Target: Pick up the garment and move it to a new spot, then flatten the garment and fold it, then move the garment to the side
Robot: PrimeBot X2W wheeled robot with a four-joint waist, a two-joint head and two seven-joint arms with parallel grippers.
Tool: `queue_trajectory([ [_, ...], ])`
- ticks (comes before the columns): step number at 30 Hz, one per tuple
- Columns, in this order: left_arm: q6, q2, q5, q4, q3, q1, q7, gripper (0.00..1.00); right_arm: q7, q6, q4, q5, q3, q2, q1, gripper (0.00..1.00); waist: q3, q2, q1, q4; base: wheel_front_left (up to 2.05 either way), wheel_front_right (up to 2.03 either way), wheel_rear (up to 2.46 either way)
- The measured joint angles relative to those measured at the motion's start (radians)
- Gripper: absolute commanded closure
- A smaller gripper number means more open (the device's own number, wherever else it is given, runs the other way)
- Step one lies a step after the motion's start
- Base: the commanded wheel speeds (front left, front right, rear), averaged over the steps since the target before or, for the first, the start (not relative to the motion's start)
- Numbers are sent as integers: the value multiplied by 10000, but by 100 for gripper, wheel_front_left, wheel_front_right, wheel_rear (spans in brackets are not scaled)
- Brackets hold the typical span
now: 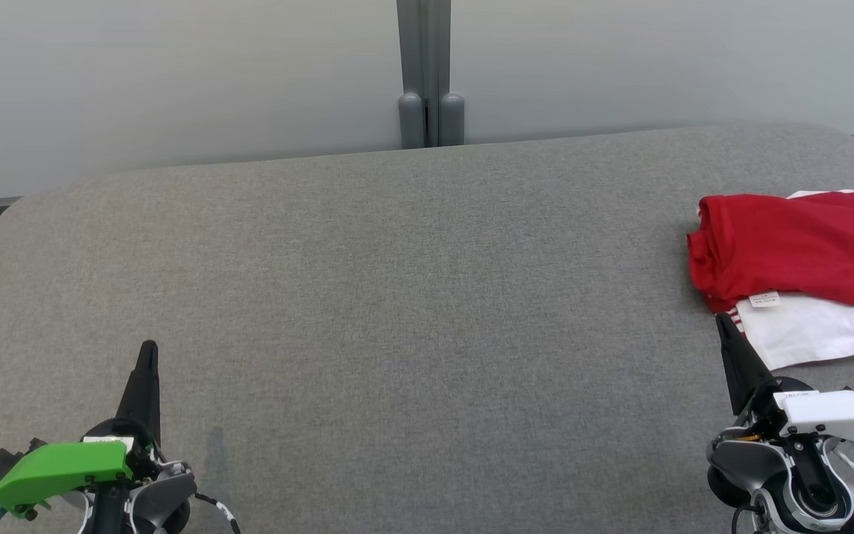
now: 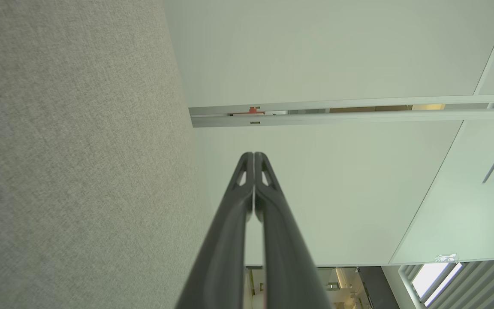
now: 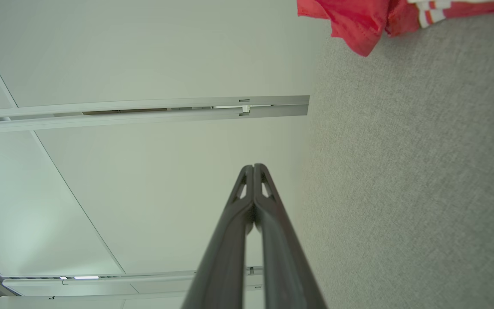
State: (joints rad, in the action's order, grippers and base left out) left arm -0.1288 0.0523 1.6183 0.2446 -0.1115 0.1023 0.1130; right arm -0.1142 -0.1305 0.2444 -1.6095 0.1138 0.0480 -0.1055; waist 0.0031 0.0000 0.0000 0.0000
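Your garment (image 1: pixel 790 245) lies at the far right of the grey table (image 1: pixel 397 297). It is a red piece in rough folds with white cloth showing under its near edge, and it runs off the right side of the head view. Its long axis seems to run left to right across the table.

Your right jaws are pressed fully together and hold nothing. Their tip points away from you, just short of the garment's near left corner, and I can't tell from here whether it touches the cloth. In the right wrist view the red hem (image 3: pixel 354 25) sits ahead of the tip and off to one side.

Your left jaws are likewise closed and empty, well apart from the garment at the near left. The right arm is plainly the nearer one, so any reach goes far and slightly right.
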Motion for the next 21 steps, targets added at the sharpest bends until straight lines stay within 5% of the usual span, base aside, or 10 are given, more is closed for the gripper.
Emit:
queue_trajectory([
  [21, 0, -4, -12, 0, -12, 1, 2, 100, 0, 0, 0, 0, 0, 0, -1, 100, 0, 0, 0, 0, 0, 0, 0],
])
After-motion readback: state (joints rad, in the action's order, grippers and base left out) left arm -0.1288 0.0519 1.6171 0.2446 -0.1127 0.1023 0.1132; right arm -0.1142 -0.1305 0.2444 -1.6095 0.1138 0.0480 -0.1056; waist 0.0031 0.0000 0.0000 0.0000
